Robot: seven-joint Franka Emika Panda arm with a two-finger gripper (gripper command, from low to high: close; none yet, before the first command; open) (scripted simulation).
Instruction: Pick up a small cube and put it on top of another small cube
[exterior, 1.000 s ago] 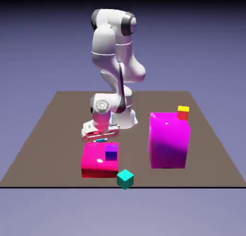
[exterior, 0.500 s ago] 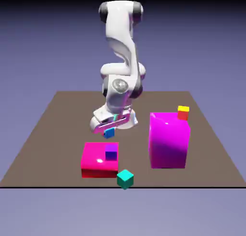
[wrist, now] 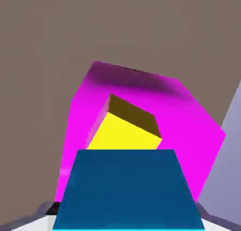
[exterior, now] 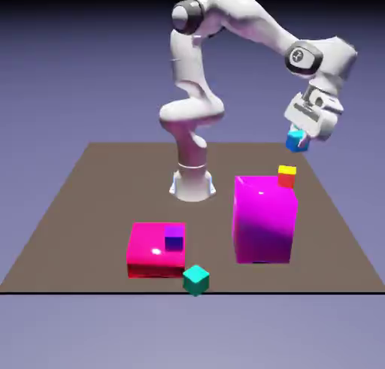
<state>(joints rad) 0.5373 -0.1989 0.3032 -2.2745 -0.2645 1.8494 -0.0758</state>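
Exterior view: our hand [exterior: 304,134] is closed on the blue cube [exterior: 296,140], holding it in the air above the red cube [exterior: 286,180] and a little to the exterior view's right of it. The red cube, yellow on top, sits on the tall magenta block [exterior: 264,220], near its far right edge. Clear air shows between the two cubes. We judge the step in hand to be lining up over the red cube before lowering. We should centre first, keeping height, then come straight down; a sideways drift low down could knock the red cube off its perch.

Hand view: the blue cube fills the bottom middle between the fingertips and hides part of the yellow top. That top looks turned relative to our cube, so we want a small wrist turn to square the faces. We level the blue cube, lower slowly to contact, let it settle, open gently and lift straight away.
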